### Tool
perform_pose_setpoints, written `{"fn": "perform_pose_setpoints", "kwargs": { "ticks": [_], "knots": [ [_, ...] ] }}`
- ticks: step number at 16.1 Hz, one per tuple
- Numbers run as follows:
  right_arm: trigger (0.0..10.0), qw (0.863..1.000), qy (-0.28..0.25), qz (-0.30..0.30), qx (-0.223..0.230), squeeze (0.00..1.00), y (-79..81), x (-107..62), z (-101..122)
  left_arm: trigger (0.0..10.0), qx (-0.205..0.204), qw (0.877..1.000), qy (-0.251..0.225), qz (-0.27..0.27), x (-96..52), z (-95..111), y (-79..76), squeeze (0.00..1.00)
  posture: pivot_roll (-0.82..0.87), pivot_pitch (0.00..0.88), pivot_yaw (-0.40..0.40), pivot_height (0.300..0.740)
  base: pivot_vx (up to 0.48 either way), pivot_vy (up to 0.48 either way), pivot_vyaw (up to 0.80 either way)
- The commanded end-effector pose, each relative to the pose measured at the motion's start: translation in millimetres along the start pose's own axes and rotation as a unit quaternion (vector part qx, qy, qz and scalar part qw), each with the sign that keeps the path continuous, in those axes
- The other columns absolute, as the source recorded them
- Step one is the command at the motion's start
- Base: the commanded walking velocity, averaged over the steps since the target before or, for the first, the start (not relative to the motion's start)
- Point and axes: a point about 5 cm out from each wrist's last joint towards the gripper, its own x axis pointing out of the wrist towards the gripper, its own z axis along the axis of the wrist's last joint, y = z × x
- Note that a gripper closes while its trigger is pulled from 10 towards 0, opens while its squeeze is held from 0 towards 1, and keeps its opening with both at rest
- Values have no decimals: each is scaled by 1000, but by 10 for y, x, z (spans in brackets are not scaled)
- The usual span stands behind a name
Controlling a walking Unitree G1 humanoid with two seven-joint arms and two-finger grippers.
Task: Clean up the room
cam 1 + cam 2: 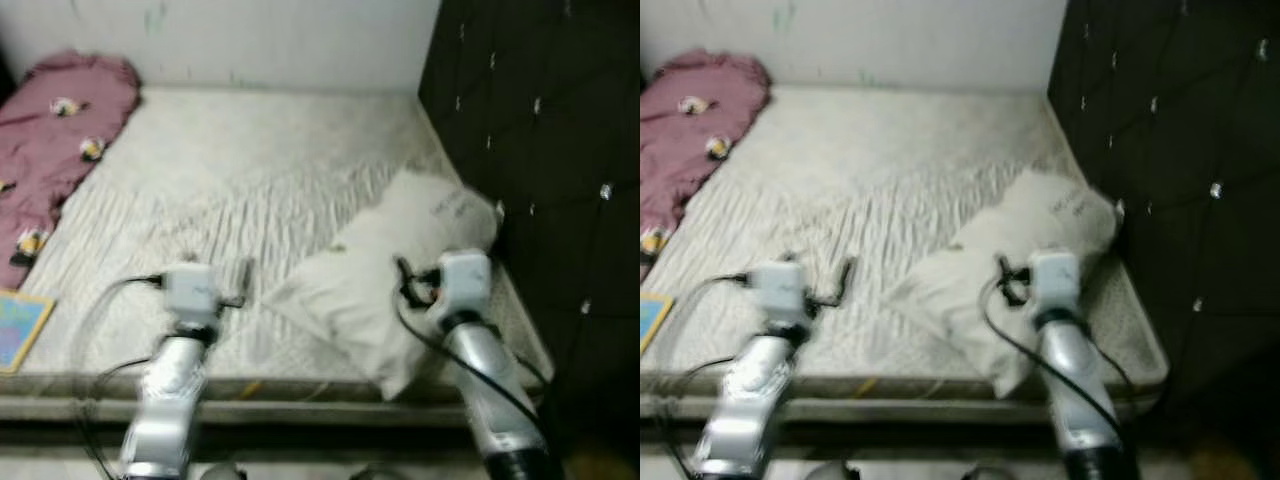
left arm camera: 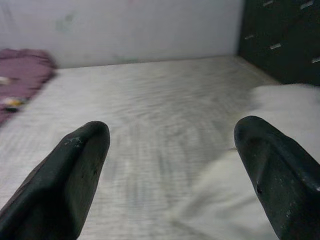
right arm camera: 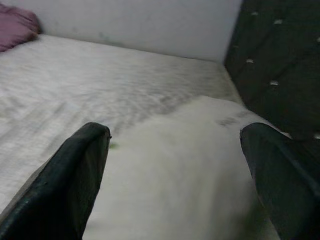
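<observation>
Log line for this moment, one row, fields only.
left gripper: open, over mattress | right gripper: open, above white pillow | pink blanket: far left corner | nothing held

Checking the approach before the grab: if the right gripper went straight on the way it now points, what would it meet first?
Most likely the wall at the far side of the bed, not the white rumpled pillow, which lies below the open jaws of the right gripper, near the black tufted headboard. Depth is hard to judge in this blur.
</observation>
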Motion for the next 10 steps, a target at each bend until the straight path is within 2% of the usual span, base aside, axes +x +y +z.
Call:
{"fn": "perform_pose_setpoints", "kwargs": {
  "ticks": [1,5,8,10],
  "knots": [
    [10000,1000,-10,6,4,0,57,38,56,10000,8,1000,-11,13,12,37,85,0,-54,0,-21,740,0,0,0],
    [10000,1000,-10,5,4,0,54,47,51,10000,-6,1000,-19,15,27,54,87,0,-54,0,-22,740,0,0,0],
    [10000,1000,-10,6,11,0,63,53,54,10000,8,1000,-20,19,38,64,89,0,-54,0,-21,740,0,0,0],
    [10000,1000,-10,7,12,0,69,56,57,10000,14,1000,-23,15,45,71,77,0,-55,0,-21,740,0,0,-569]
  ]
}}
